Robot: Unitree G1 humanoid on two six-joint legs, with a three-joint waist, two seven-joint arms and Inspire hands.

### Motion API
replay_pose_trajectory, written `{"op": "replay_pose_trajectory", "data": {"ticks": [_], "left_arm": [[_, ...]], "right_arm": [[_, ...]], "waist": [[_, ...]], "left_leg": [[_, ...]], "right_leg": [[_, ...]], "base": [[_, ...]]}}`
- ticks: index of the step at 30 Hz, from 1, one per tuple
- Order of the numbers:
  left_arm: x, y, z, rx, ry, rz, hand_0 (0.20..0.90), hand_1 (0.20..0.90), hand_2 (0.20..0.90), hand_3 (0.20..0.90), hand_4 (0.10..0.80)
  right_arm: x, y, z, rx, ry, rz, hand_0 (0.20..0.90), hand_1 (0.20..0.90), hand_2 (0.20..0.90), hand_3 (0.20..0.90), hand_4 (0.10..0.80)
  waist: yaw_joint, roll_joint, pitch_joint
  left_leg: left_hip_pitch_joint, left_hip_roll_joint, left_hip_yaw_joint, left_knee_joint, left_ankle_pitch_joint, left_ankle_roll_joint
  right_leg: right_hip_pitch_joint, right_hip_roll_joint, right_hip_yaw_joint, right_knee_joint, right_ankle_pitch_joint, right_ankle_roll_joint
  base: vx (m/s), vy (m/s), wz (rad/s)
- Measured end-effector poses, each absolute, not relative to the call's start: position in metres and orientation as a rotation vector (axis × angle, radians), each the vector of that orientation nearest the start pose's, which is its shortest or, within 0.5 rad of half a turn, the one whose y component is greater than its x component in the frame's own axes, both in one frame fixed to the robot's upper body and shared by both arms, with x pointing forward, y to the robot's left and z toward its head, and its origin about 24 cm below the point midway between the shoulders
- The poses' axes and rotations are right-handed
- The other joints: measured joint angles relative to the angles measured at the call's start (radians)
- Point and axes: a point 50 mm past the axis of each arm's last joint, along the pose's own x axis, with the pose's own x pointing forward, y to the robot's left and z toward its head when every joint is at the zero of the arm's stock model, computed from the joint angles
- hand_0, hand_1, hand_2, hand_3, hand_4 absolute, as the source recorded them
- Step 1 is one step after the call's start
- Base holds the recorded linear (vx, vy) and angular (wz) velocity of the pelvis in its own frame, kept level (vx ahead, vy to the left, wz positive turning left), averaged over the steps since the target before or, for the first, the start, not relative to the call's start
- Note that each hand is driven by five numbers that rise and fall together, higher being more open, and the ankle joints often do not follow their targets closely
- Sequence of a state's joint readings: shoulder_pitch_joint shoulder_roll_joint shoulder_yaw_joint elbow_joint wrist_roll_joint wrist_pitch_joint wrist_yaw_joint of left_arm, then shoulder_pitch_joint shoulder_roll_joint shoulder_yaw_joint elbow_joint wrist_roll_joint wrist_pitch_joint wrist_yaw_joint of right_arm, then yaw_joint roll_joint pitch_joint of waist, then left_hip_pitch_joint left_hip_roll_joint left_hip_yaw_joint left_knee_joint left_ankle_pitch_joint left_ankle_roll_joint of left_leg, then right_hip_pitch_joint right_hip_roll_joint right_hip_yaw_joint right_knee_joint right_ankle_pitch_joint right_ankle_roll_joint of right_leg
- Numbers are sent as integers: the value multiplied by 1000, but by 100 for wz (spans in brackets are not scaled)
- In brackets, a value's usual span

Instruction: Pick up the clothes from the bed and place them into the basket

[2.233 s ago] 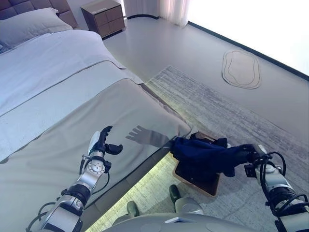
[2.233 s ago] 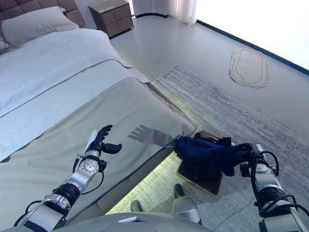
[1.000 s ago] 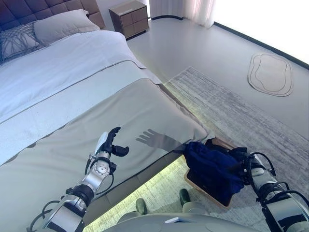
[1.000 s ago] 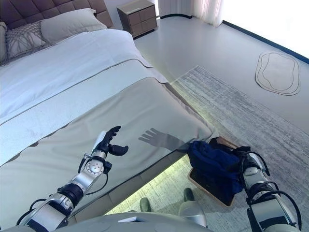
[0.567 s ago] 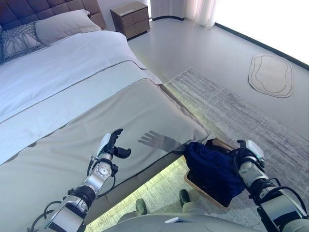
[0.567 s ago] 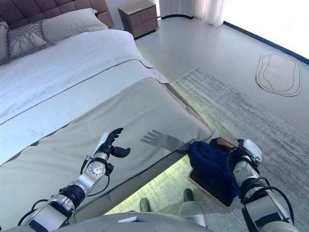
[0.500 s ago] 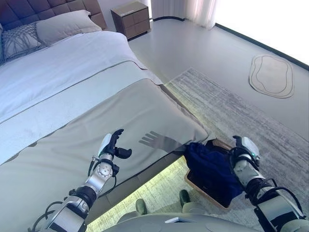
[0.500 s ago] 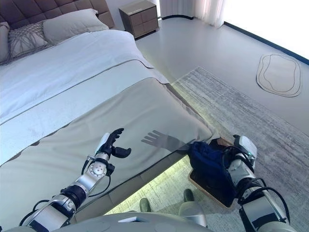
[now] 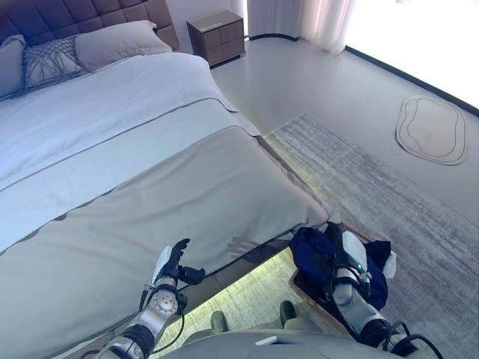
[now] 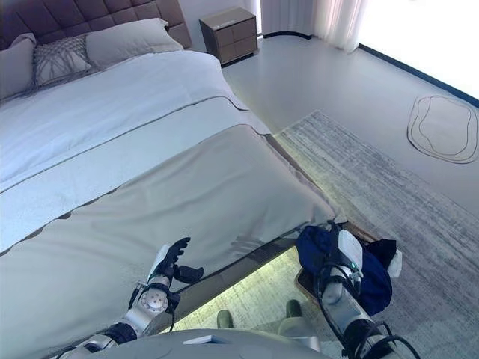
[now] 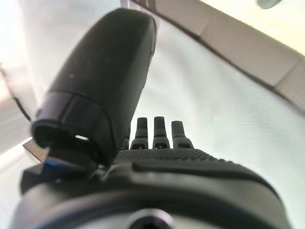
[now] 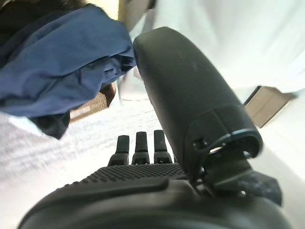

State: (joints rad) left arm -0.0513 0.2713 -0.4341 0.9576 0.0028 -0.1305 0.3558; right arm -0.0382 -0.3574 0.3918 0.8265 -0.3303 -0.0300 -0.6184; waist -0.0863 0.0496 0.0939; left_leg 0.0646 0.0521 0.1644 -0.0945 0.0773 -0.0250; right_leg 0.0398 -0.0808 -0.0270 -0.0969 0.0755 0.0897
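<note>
Dark blue clothes (image 9: 313, 250) lie heaped in a brown basket (image 9: 304, 283) on the rug by the bed's foot corner. My right hand (image 9: 349, 253) is just above the heap, open and empty. In the right wrist view its fingers (image 12: 138, 143) are straight and the blue cloth (image 12: 57, 76) hangs apart from them. My left hand (image 9: 171, 264) is open and empty over the grey bed cover (image 9: 165, 202) near its front edge. Its fingers (image 11: 159, 129) are straight in the left wrist view.
Pillows (image 9: 112, 45) lie at the head of the bed, and a brown nightstand (image 9: 217, 34) stands beyond it. A grey rug (image 9: 389, 187) covers the floor to the right, with a small oval mat (image 9: 432, 129) farther off. A lit strip runs under the bed's edge.
My right hand has let go of the blue clothes, which now lie in the basket, and has drawn back open. The left hand sits lower in the view. The camera has shifted.
</note>
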Motion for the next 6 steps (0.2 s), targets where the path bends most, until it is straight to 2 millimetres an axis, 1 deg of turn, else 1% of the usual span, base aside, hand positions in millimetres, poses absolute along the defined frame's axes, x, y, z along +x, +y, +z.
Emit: {"op": "replay_pose_trajectory", "data": {"ticks": [3, 5, 6], "left_arm": [[165, 202, -127, 586, 734, 32, 900, 900, 900, 900, 800], [162, 202, -128, 585, 744, 30, 900, 900, 900, 900, 800], [160, 202, -129, 586, 749, 15, 900, 900, 900, 900, 800]], "right_arm": [[189, -227, -87, -1129, 370, -43, 900, 900, 900, 900, 800], [192, -222, -83, -1147, 310, -5, 900, 900, 900, 900, 800], [193, -218, -82, -1157, 283, 22, 900, 900, 900, 900, 800]], "waist": [[11, -16, -27], [21, -24, -49], [31, -32, -64]], "left_leg": [[-10, 0, -27, 0, 1, -2], [-19, 2, -39, 0, 1, -3], [-25, 2, -64, 0, 3, -5]], "right_leg": [[2, 1, -20, 0, -5, -2], [0, 2, -36, 0, -9, -2], [3, 3, -51, 0, -14, -1]], "base": [[17, -41, 20], [23, -67, 23], [27, -61, 27]]}}
